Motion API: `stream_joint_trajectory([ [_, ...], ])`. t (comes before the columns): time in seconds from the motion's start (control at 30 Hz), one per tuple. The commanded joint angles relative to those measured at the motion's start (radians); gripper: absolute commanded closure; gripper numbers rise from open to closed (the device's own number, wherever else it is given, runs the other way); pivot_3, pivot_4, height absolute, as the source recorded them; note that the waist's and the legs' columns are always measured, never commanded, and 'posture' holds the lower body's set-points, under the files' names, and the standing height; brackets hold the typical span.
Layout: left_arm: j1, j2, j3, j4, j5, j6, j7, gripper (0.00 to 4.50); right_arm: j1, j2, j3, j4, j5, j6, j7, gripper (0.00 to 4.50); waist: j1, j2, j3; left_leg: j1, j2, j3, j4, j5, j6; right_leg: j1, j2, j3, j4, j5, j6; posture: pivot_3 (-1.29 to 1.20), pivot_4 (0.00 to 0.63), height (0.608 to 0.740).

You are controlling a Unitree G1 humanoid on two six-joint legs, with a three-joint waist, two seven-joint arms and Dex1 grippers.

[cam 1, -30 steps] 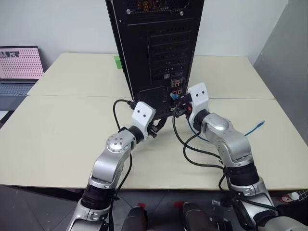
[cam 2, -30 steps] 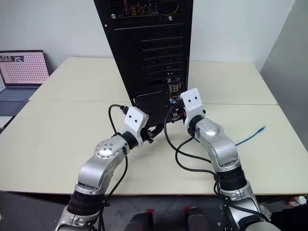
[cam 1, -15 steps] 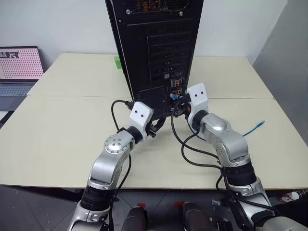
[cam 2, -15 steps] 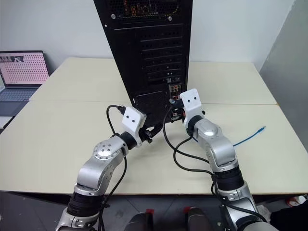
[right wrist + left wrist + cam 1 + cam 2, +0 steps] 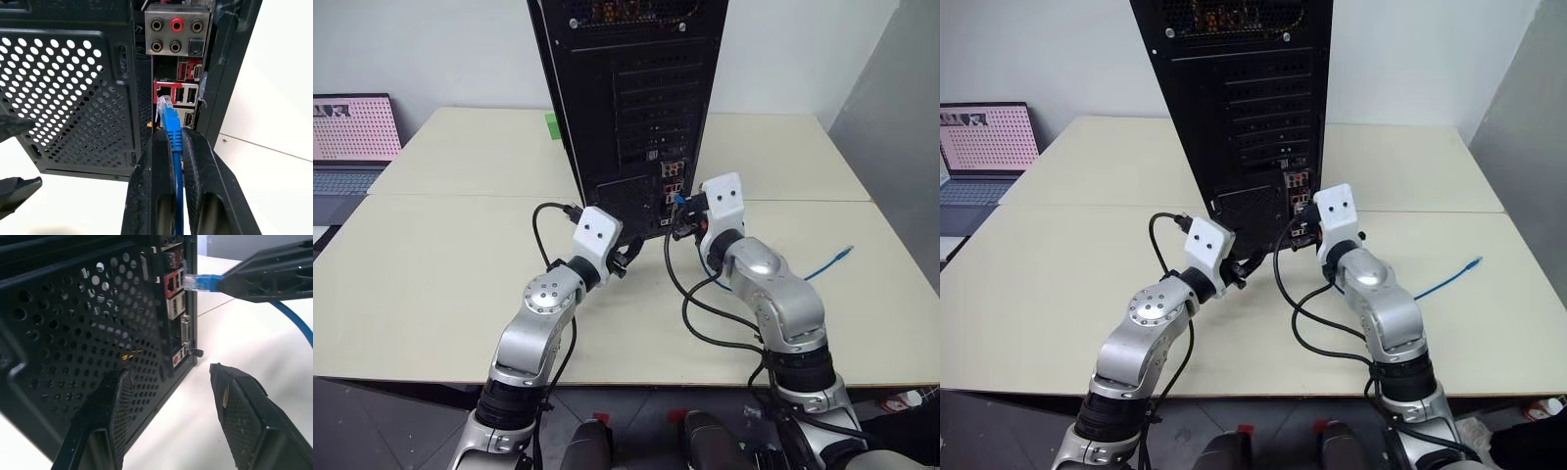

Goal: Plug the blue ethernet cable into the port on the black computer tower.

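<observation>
The black computer tower [image 5: 626, 98] stands upright on the table with its rear face toward me. My right gripper [image 5: 176, 134] is shut on the blue ethernet cable [image 5: 172, 128] just behind its clear plug. The plug tip sits a short gap in front of the red-rimmed port [image 5: 165, 93] in the socket cluster; the same gap shows between the plug [image 5: 193, 282] and the port [image 5: 172, 284]. The cable trails back to its far end [image 5: 830, 260] on the table at the right. My left gripper [image 5: 168, 372] stands open and empty, close to the tower's perforated grille [image 5: 73, 333].
A laptop [image 5: 352, 137] sits at the table's far left edge. A small green thing [image 5: 551, 125] lies behind the tower. Black robot wires [image 5: 705, 305] loop over the table below my right arm. A grey wall [image 5: 901, 147] borders the right.
My right wrist has turned slightly, with the plug staying by the socket cluster. The left gripper has hardly moved.
</observation>
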Motion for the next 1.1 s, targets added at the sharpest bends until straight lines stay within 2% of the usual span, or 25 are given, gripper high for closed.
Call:
stream_joint_trajectory([
  [0.03, -0.010, 0.000, 0.007, -0.032, 0.007, -0.025, 0.008, 1.86, -0.009, 0.027, 0.007, -0.041, -0.016, -0.018, -0.022, 4.50, 0.000, 0.000, 0.000, 0.000, 0.000, 0.000, 0.000, 0.000, 0.000, 0.000, 0.000, 0.000, 0.000, 0.000, 0.000, 0.00, 0.150, 0.740],
  [0.27, -0.010, 0.003, 0.007, -0.030, 0.011, -0.025, 0.005, 1.86, -0.022, 0.054, -0.003, -0.009, -0.021, -0.030, -0.018, 4.50, 0.000, 0.000, 0.000, 0.000, 0.000, 0.000, 0.000, 0.000, 0.000, 0.000, 0.000, 0.000, 0.000, 0.000, 0.000, 0.00, 0.150, 0.740],
  [1.1, -0.004, 0.000, 0.003, -0.032, 0.013, -0.023, 0.006, 1.86, -0.058, 0.049, -0.014, 0.046, -0.032, -0.062, 0.005, 4.50, 0.000, 0.000, 0.000, 0.000, 0.000, 0.000, -0.001, 0.000, 0.000, -0.001, 0.000, 0.000, -0.001, 0.000, 0.000, 0.00, 0.150, 0.740],
])
